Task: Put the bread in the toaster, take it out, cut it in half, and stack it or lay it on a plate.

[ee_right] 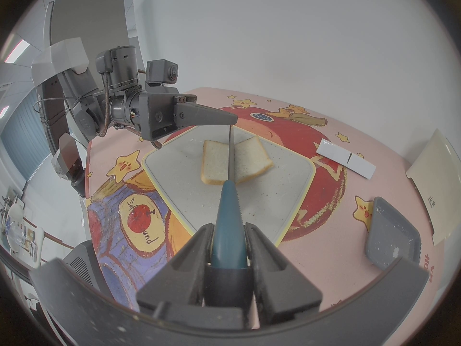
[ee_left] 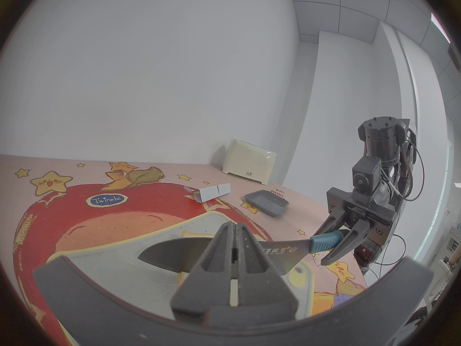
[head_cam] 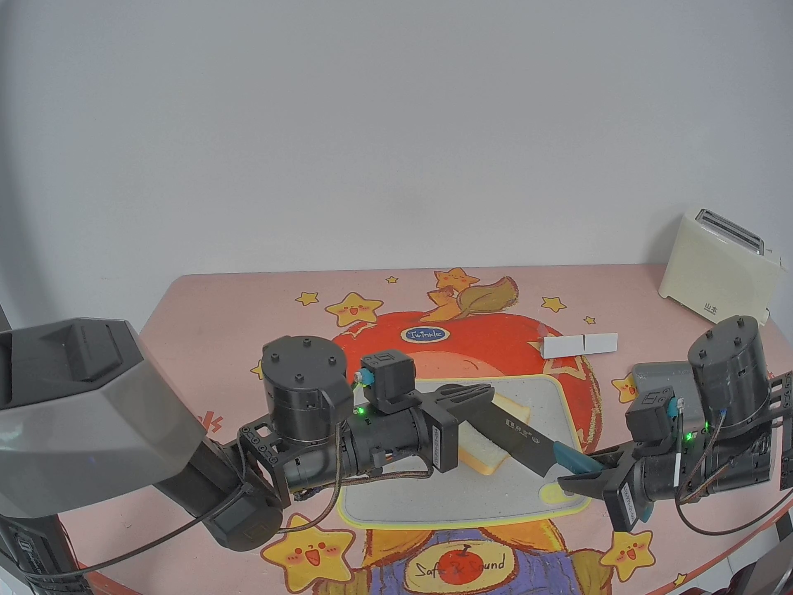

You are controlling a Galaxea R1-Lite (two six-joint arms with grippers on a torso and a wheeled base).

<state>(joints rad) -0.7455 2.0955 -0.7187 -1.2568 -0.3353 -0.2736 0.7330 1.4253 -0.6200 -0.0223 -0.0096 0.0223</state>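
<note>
Just below left hand (ee_right: pixel 232 119) (closed): bread (ee_right: pixel 250 156)

knife (head_cam: pixel 516 435): blade seen as dark matt metal; handle as smooth teal plastic
bread (ee_right: pixel 216 162): soft porous crumb is shown; crust smoother
board (head_cam: pixel 496 489): pale, matt, finely speckled
toaster (head_cam: pixel 723 278): smooth cream casing; grey metal-looking top
tray (ee_right: pixel 391 234): grey plastic, slightly glossy
table (head_cam: pixel 223 316): covered by smooth printed sheet; faint sheen
card (head_cam: pixel 580 345): white matt paper

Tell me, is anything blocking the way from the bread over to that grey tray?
Nothing lies on the table between the bread and the tray. But the knife rests across the bread, held by the right gripper, with the left gripper over its blade.
</note>
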